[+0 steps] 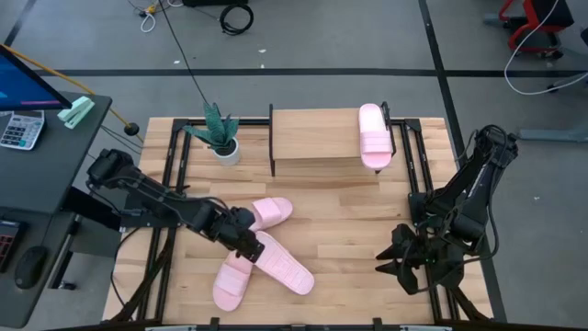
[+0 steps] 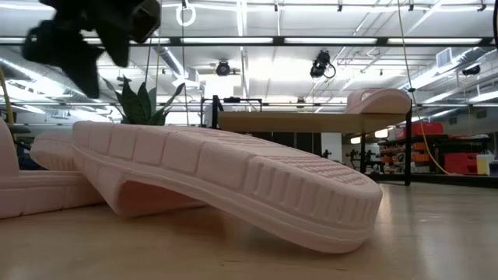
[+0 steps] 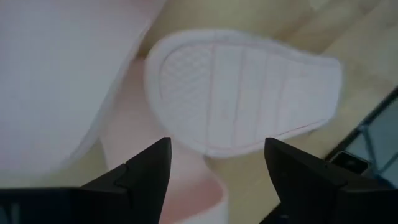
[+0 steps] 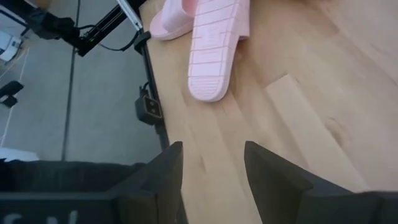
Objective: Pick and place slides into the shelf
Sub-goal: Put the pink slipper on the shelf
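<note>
Three pale pink slides lie at the table's near left. One slide (image 1: pixel 270 213) sits upright. A second slide (image 1: pixel 284 263) lies sole-up, one end on the table (image 2: pixel 342 225) and the other end propped on a third slide (image 1: pixel 230 283). A fourth slide (image 1: pixel 373 135) lies on the right end of the shelf's wood top (image 1: pixel 317 138). My left gripper (image 1: pixel 246 241) hangs open above the sole-up slide (image 3: pixel 242 99), touching nothing. My right gripper (image 1: pixel 402 264) is open over bare wood at the near right.
A potted plant (image 1: pixel 220 140) stands left of the shelf. The desk with a calculator (image 1: pixel 20 129) lies beyond the table's left edge. Bare wood (image 1: pixel 358 230) spans the table's middle between the arms. In the right wrist view the table's edge (image 4: pixel 155 106) runs close by.
</note>
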Available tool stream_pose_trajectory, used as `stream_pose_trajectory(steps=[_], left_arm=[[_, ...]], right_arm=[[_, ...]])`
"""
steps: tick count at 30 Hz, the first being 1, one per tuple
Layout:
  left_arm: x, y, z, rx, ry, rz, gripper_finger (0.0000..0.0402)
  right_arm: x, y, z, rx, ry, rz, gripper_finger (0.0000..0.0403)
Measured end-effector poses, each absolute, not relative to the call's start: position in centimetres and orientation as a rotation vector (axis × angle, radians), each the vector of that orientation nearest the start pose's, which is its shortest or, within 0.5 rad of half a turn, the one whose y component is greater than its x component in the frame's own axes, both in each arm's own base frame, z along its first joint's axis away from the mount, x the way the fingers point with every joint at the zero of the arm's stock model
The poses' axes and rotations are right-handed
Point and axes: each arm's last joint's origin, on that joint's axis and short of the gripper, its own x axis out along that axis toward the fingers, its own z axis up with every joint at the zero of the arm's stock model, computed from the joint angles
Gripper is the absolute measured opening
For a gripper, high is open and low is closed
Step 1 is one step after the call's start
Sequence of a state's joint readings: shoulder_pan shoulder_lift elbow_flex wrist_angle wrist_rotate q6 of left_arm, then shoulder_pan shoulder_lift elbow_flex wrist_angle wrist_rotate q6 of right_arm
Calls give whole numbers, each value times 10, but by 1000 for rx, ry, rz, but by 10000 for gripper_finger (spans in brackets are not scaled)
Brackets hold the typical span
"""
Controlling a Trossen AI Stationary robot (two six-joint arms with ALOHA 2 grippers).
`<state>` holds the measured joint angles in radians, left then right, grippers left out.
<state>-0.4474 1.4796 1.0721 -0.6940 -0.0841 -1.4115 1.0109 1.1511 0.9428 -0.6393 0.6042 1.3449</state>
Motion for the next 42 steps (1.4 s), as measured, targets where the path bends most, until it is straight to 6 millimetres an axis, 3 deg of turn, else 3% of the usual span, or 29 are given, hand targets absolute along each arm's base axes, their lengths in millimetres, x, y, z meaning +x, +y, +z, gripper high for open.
stream_pose_trajectory(steps=[6,14,19,29,42], left_arm=[[267,-103,231,-906,1104,474,250],[262,-89,187,-992,1153,407,245],[260,-90,177,-1001,1143,348,244],[269,-94,174,-1098,1000,148,244],[263,-92,168,-1067,1058,200,245]], right_arm=[[133,181,283,663,705,-86,177],[133,180,283,717,670,-128,177],[136,178,283,727,662,-144,177],[144,171,283,743,644,-188,177],[144,171,284,762,642,-192,177]])
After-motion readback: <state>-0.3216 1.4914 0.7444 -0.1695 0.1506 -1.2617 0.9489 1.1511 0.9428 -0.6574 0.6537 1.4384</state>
